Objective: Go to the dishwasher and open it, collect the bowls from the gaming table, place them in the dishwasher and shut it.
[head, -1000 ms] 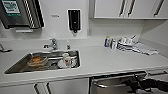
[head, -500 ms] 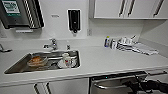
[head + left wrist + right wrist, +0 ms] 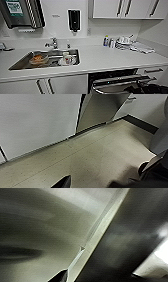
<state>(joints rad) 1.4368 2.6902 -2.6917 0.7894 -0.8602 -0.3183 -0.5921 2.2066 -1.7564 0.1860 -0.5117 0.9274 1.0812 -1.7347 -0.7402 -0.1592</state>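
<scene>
The dishwasher (image 3: 113,76) sits under the white counter, right of the sink. Its door (image 3: 117,83) leans partly out from the top, and a dark gap shows above it. My right arm (image 3: 152,89) is a dark mass at the door's upper edge; its gripper is hard to make out. The right wrist view looks along a blurred brushed grey surface (image 3: 50,225) from very close. The left wrist view looks down at the beige floor (image 3: 87,159) beside a white cabinet front (image 3: 37,121). The bowls and the gaming table are out of view.
A steel sink (image 3: 22,62) holds an orange-brown dish (image 3: 38,59) and a mug (image 3: 68,59). Bottles (image 3: 107,40) and dishes (image 3: 125,41) stand at the back right of the counter (image 3: 107,57). White wall cabinets (image 3: 125,8) hang above. A soap dispenser (image 3: 74,20) is on the wall.
</scene>
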